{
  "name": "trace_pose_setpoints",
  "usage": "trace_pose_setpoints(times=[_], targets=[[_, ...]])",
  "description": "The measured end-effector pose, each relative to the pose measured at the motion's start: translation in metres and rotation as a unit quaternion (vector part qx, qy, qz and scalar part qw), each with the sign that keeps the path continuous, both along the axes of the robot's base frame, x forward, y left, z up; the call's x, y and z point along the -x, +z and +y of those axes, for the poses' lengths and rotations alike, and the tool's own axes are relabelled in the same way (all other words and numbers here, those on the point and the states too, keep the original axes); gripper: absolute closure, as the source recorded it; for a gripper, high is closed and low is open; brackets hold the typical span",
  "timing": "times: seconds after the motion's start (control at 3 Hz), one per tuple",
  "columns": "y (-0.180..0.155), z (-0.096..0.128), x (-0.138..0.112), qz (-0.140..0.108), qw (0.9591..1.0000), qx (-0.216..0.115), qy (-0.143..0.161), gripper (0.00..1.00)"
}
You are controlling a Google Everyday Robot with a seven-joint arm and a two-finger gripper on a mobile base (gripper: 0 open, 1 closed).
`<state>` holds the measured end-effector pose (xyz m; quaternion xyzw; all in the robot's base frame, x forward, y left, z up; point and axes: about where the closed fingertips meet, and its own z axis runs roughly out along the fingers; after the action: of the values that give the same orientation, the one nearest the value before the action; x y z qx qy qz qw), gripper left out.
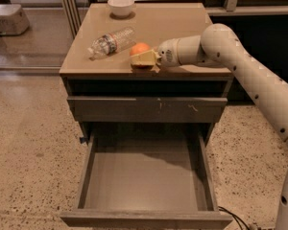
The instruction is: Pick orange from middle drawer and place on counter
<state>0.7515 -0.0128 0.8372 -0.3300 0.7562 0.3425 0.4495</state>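
Observation:
The orange is at the front middle of the tan counter, just right of the bottle. My gripper reaches in from the right at counter height, and its yellowish fingers are opening around the orange. I cannot tell whether the orange touches the counter top. The middle drawer is pulled fully out below, and its flat bottom is bare.
A clear plastic bottle lies on its side on the counter's left part. A white bowl stands at the back edge. The upper drawer front with pale scratches is closed. Speckled floor surrounds the cabinet.

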Motion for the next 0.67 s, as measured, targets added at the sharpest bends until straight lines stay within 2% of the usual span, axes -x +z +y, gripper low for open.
trace_pose_setpoints(times=[0.33,0.67], targets=[[-0.0064,-0.0062,-0.0016,0.033,0.9993,-0.011,-0.012,0.58],[-0.0021,-0.0062,-0.0016,0.033,0.9993,-0.011,-0.012,0.36]])
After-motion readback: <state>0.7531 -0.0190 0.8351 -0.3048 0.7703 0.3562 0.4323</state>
